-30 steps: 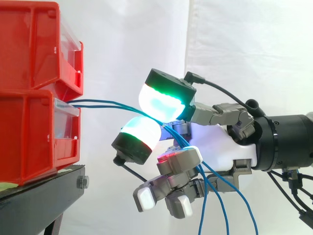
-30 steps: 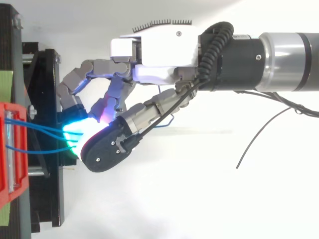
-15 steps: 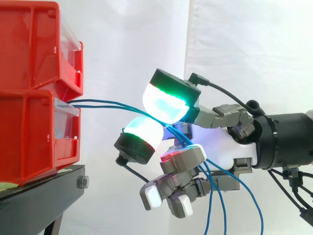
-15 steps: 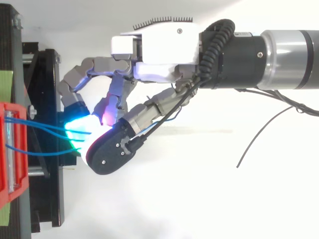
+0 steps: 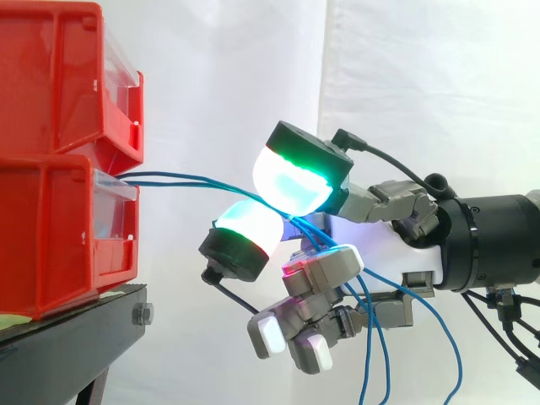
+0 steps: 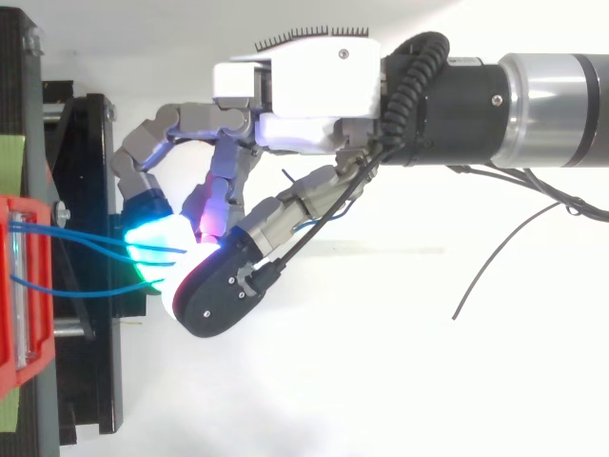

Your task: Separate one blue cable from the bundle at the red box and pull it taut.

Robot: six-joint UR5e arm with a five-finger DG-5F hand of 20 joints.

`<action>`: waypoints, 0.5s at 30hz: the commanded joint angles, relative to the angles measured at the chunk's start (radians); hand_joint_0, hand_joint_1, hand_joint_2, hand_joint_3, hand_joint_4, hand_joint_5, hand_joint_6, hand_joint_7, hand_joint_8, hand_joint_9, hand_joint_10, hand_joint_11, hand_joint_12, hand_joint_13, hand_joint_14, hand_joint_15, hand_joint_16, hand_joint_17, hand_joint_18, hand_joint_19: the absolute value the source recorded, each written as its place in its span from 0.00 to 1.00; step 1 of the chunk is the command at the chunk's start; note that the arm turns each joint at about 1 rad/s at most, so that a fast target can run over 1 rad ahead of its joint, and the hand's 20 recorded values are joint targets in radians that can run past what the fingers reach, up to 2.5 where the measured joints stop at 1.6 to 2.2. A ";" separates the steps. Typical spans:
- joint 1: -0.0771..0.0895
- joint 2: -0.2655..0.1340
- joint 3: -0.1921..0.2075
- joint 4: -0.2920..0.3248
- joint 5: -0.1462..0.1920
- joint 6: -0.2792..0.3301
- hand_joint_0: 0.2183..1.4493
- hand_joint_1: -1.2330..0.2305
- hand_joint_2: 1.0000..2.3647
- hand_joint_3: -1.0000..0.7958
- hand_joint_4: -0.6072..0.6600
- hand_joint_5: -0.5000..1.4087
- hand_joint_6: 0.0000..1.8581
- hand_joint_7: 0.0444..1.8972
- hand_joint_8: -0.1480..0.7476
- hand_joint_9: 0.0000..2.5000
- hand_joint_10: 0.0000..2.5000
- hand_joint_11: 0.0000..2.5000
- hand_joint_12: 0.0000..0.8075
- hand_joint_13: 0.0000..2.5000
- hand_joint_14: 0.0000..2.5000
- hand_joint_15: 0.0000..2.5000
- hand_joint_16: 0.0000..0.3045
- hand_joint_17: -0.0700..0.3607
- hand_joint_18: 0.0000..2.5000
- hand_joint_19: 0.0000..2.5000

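Observation:
Thin blue cables (image 5: 186,179) come out of the front of the lower red box (image 5: 51,228) and run right in a shallow arc. My hand (image 5: 384,245) is right of the box, with two green-glowing fingertips (image 5: 295,177) pinching the cables between them. Its other fingers are curled below. Behind the pinch the cables hang in loose loops (image 5: 380,337) under the palm. From above, the strands (image 6: 86,243) spread apart between the red box (image 6: 24,286) and the hand (image 6: 304,86).
A second red bin (image 5: 59,76) is stacked on the lower one. Both sit on a black stand (image 5: 76,337) at the left. A white curtain hangs behind. A loose black wire (image 6: 495,257) trails right of the hand in the top view.
The hand has drifted slightly right, away from the box, keeping its pinch. The slack loops below the palm have swung further right.

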State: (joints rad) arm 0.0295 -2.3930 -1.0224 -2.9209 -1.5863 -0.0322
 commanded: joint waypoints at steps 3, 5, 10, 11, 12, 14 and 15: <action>0.000 0.000 -0.001 0.000 0.000 0.000 0.33 0.14 0.00 0.28 0.45 0.21 0.48 0.65 0.51 0.56 0.01 0.54 0.46 0.38 0.01 0.27 0.15 0.40 0.37 0.32; 0.000 0.000 -0.001 0.000 0.000 0.000 0.32 0.13 0.00 0.28 0.46 0.21 0.48 0.64 0.52 0.55 0.01 0.54 0.46 0.38 0.01 0.27 0.15 0.40 0.37 0.33; 0.000 0.000 -0.001 0.000 0.000 0.000 0.33 0.12 0.00 0.28 0.46 0.21 0.48 0.65 0.51 0.54 0.01 0.54 0.46 0.36 0.01 0.27 0.15 0.40 0.36 0.32; 0.000 0.000 -0.001 0.000 0.000 0.000 0.30 0.12 0.00 0.28 0.46 0.20 0.48 0.66 0.51 0.53 0.01 0.54 0.46 0.36 0.01 0.27 0.15 0.40 0.36 0.32; 0.000 0.000 0.001 0.000 0.000 0.002 0.28 0.13 0.00 0.28 0.46 0.20 0.48 0.65 0.52 0.54 0.01 0.54 0.47 0.37 0.01 0.27 0.15 0.41 0.36 0.32; 0.000 0.000 0.001 0.000 0.000 0.002 0.23 0.16 0.00 0.28 0.47 0.21 0.48 0.63 0.54 0.54 0.01 0.54 0.49 0.37 0.01 0.27 0.17 0.43 0.37 0.32; 0.001 0.000 0.002 0.000 0.000 0.002 0.22 0.17 0.00 0.28 0.47 0.21 0.48 0.63 0.54 0.54 0.01 0.53 0.50 0.38 0.01 0.27 0.17 0.43 0.38 0.32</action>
State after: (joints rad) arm 0.0293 -2.3930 -1.0219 -2.9207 -1.5861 -0.0313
